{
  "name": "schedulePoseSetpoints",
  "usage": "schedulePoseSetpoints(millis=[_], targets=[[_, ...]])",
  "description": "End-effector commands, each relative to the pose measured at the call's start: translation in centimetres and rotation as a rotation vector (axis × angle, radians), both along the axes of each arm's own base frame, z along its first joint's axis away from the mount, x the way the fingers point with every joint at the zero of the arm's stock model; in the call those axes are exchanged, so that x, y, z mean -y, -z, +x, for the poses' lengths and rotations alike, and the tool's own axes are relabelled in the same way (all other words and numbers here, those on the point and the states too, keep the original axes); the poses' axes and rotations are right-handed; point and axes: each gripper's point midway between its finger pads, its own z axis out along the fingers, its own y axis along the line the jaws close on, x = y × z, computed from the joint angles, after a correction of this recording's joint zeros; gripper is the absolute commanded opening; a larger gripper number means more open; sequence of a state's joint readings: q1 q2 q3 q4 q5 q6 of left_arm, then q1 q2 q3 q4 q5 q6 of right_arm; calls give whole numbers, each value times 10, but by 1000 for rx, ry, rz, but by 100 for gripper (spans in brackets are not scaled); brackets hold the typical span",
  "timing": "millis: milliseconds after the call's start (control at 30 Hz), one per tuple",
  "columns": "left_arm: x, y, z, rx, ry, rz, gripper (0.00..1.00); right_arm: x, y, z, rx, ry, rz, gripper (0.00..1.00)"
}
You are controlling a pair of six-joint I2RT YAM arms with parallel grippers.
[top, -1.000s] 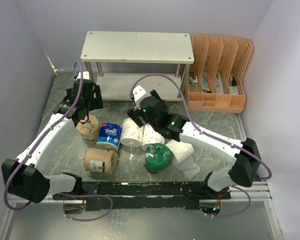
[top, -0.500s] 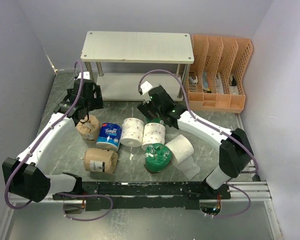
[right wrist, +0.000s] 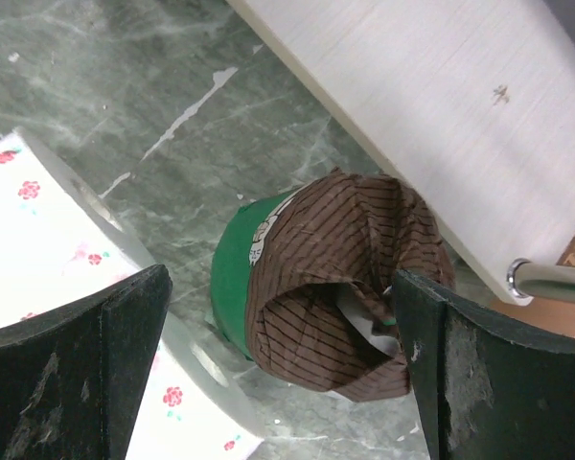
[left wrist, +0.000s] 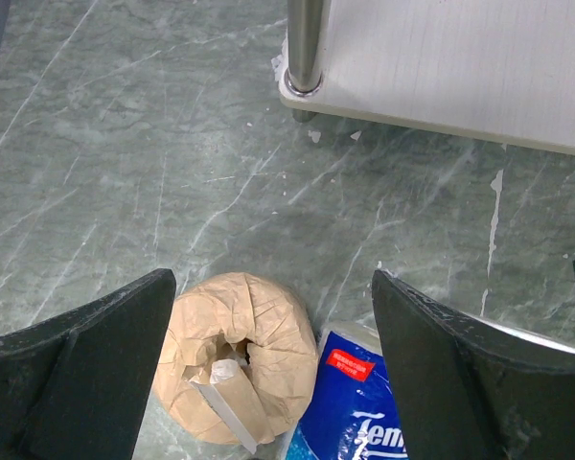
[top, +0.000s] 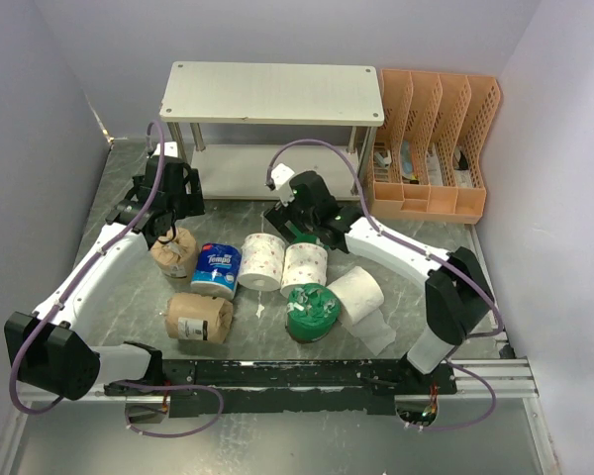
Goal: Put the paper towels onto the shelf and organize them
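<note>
The shelf (top: 272, 94) stands at the back, both cream boards bare. My left gripper (top: 165, 220) is open, hovering over an upright tan-wrapped roll (left wrist: 235, 355) with the blue-wrapped roll (left wrist: 359, 412) beside it. My right gripper (top: 295, 220) is open, its jaws either side of a dark brown striped roll with a green band (right wrist: 345, 278), which lies by the shelf's lower board (right wrist: 441, 105). Two dotted white rolls (top: 261, 261) (top: 304, 265), a green roll (top: 313, 312), a second tan roll (top: 198, 317) and a partly unrolled white roll (top: 356, 292) sit on the table.
An orange slotted file organizer (top: 431, 143) stands right of the shelf. A silver shelf post (left wrist: 305, 48) is just ahead of my left gripper. A floral white roll (right wrist: 57, 287) lies close to my right gripper's left finger. Grey walls enclose the table.
My right gripper has come down near the shelf's lower board and now straddles the brown roll. The left arm has not moved.
</note>
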State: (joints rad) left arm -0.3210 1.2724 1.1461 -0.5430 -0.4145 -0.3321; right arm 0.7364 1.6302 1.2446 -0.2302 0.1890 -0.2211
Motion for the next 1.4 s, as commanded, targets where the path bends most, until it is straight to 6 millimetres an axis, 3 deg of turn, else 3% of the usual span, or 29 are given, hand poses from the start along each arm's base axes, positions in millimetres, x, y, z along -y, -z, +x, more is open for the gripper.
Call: schedulePoseSetpoints(millis=[0, 233, 333, 433, 633, 800, 833, 967, 1200, 1367], targets=[[1, -11, 7, 32, 10, -14, 95, 0, 26, 2, -48, 6, -17, 100], [0, -12, 7, 39, 7, -15, 95, -1, 47, -2, -97, 15, -16, 99], [1, -12, 7, 35, 9, -16, 95, 1, 58, -5, -125, 22, -36, 92], [1, -12, 7, 36, 9, -17, 95, 3, 71, -9, -164, 28, -53, 76], [0, -12, 7, 35, 8, -17, 95, 7, 98, -20, -246, 34, -88, 32], [1, -11, 7, 34, 10, -18, 95, 14, 100, -16, -231, 71, -115, 5], [1, -11, 7, 34, 10, -18, 95, 16, 96, -14, -216, 82, -122, 0], [1, -11, 7, 33, 9, -19, 95, 25, 70, -3, -129, 147, -146, 0], [2, -10, 8, 30, 12, -21, 94, 35, -18, 12, 113, 247, -153, 0], [2, -9, 8, 27, 14, -20, 94, 47, -69, 25, 275, 302, -123, 0]])
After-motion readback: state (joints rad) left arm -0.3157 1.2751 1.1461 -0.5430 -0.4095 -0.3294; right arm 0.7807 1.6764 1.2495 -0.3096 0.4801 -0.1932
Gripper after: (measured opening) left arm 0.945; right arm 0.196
